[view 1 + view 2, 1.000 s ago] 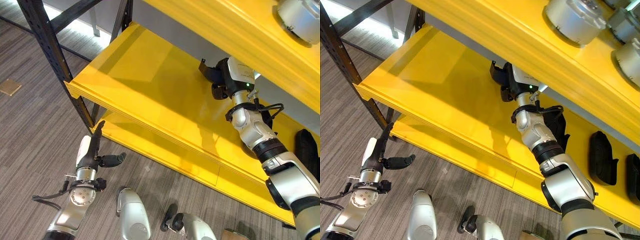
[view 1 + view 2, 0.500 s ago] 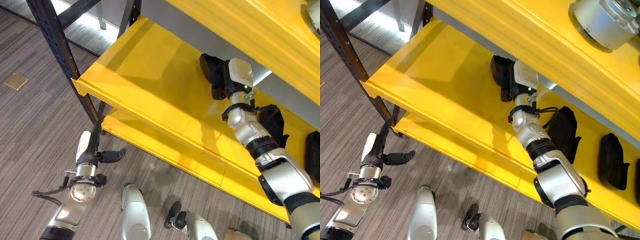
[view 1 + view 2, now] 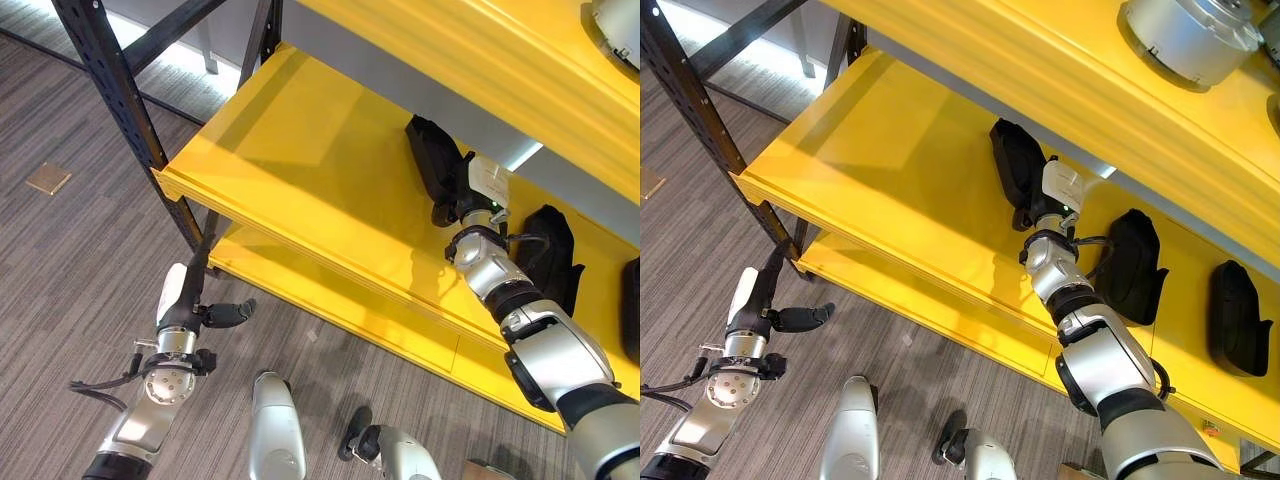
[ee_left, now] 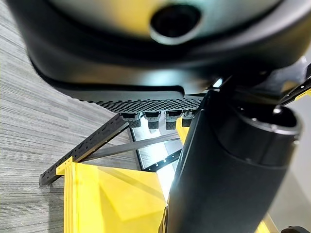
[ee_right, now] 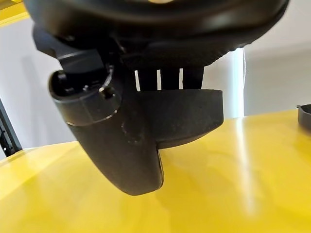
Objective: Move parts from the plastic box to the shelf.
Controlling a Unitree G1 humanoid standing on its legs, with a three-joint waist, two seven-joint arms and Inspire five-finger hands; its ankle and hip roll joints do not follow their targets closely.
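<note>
A black moulded part (image 3: 433,165) is held lengthwise just above the yellow middle shelf (image 3: 300,170), near its back wall. My right hand (image 3: 1038,212) reaches in from the front and is at the part's near end. In the right wrist view the thumb (image 5: 104,131) lies curled against the black part (image 5: 189,116), with the fingers behind it, and the part hangs above the yellow board. My left hand (image 3: 180,305) hangs low beside the rack's front corner, fingers straight and thumb out, holding nothing.
Two more black parts (image 3: 1135,265) (image 3: 1237,318) lie further right on the same shelf. Round silver parts (image 3: 1185,40) sit on the upper shelf. A black perforated post (image 3: 115,95) stands at the rack's left corner. A lower yellow shelf (image 3: 320,300) juts out near the floor.
My right hand has carried the black part down and back, and still holds it above the middle shelf. The camera has shifted a little. My left hand has stayed where it was.
</note>
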